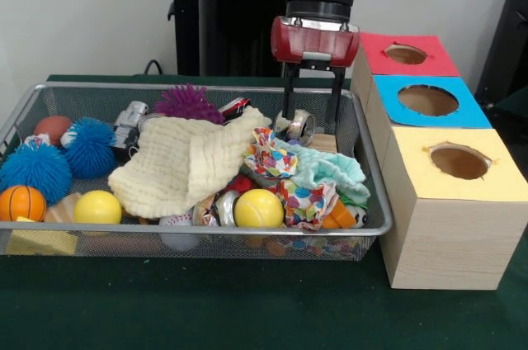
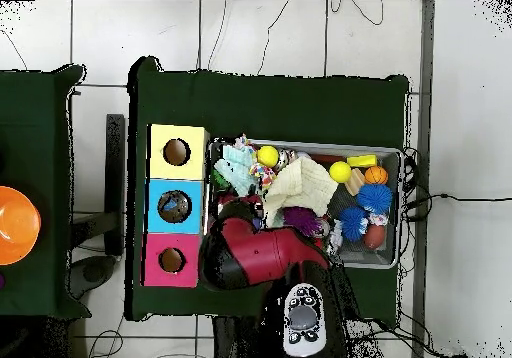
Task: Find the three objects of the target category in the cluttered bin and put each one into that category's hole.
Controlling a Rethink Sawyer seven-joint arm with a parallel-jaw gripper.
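My gripper [image 1: 312, 127] hangs low in the back right corner of the wire bin [image 1: 375, 226], open, its two black fingers [image 1: 289, 111] standing apart. A small shiny silver toy [image 1: 300, 125] lies between them, close to the left finger. Beside the bin stand three wooden boxes with holes: red-topped [image 1: 405, 54], blue-topped [image 1: 427, 100] and yellow-topped [image 1: 459, 162]. In the overhead view the red arm [image 2: 250, 257] covers the gripper and that corner of the bin [image 2: 402, 206]. The boxes show there as yellow [image 2: 178, 152], blue [image 2: 174, 206] and red [image 2: 171, 260].
The bin holds a cream cloth [image 1: 190, 160], a patterned cloth [image 1: 285, 181], a mint cloth [image 1: 334, 170], two yellow balls [image 1: 258, 208], blue spiky balls [image 1: 89, 148], a purple spiky ball [image 1: 189, 103], a small basketball [image 1: 22, 201] and a silver toy car [image 1: 130, 119].
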